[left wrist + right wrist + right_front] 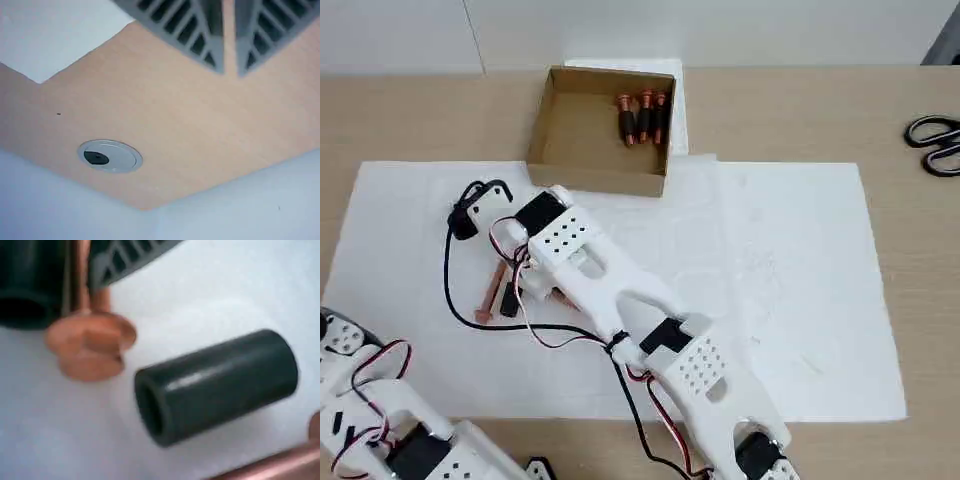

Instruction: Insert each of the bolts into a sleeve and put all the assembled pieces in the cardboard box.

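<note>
Three assembled pieces [642, 118] are counted in the cardboard box [595, 180], at 12 o'clock on the paper sheet [800, 300]. Two loose bolts [90, 347] and two black sleeves [215, 385] are seen at 9 o'clock, under the right gripper [516, 283], whose grip cannot be told. The left gripper [230, 70] is pressed nearly together on nothing. The parts are judged light, rigid, smooth and apt to roll. A sleeve is best taken across mid-barrel, a bolt by its shank near the head.
</note>
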